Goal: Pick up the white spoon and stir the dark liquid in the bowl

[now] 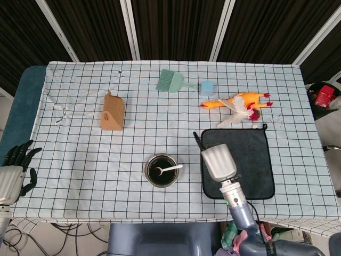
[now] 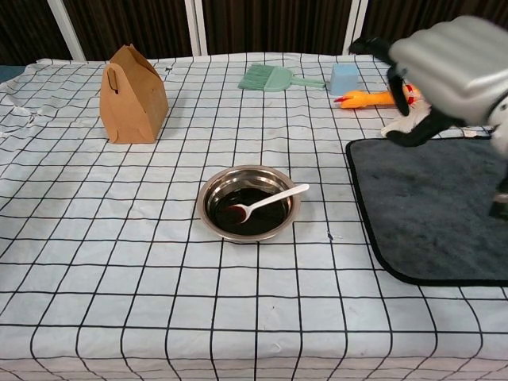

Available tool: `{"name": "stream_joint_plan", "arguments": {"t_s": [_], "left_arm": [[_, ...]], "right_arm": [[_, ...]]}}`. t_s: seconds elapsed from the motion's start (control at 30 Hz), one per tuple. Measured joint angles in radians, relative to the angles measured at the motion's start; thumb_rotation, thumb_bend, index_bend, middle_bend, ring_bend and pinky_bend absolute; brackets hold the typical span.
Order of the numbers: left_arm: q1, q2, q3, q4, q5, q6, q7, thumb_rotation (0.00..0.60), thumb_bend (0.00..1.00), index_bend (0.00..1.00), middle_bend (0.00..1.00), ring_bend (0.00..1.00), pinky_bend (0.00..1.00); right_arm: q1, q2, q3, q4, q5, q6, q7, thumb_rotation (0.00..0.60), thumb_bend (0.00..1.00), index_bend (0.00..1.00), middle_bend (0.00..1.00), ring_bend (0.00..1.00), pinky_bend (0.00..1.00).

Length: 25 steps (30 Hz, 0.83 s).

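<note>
Surface point(image 1: 80, 154) is covered by a black-on-white checked cloth, mostly bare on its left half and along the near edge. Dark mat point(image 1: 250, 160) lies right of centre near the front edge; right hand point(image 1: 217, 160) hangs above the mat's left part, well apart from the bowl, nothing in it, dark fingers point(image 2: 373, 46) apart and reaching toward the far side of the surface. In the chest view the right hand point(image 2: 456, 67) sits high at the upper right, in front of the rubber chicken point(image 2: 373, 98). Left hand point(image 1: 13, 170) is off the left edge of the surface, low, holding nothing, fingers spread. Brown paper bag point(image 1: 112, 112) stands upright left of centre. Green brush point(image 1: 171, 81) and small blue block point(image 1: 206, 87) lie side by side near the far edge, with the chicken just nearer, beside the mat's far edge. Metal bowl point(image 1: 148, 172) with dark liquid point(image 2: 262, 218) sits front centre, left of the mat, open cloth all round it. White spoon point(image 1: 167, 168) lies in the bowl, scoop in the liquid, handle resting on the right rim and pointing toward the mat.
</note>
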Motion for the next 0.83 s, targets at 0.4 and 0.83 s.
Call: {"name": "stream_joint_plan", "arguments": {"t_s": [0.4, 0.83], "left_arm": [[0.006, 0.013, 0.001, -0.028, 0.019, 0.019, -0.03, 0.6, 0.72, 0.17, 0.0, 0.0, 0.0], [0.018, 0.027, 0.022, -0.07, 0.071, 0.047, -0.043, 0.6, 0.72, 0.17, 0.0, 0.0, 0.0]], "right_arm": [[-0.243, 0.389, -0.01, -0.202, 0.087, 0.07, 0.413, 0.6, 0.18, 0.06, 0.2, 0.3, 0.36], [-0.398, 0.439, -0.147, 0.098, -0.159, 0.194, 0.812, 0.6, 0.17, 0.06, 0.19, 0.29, 0.34]]}}
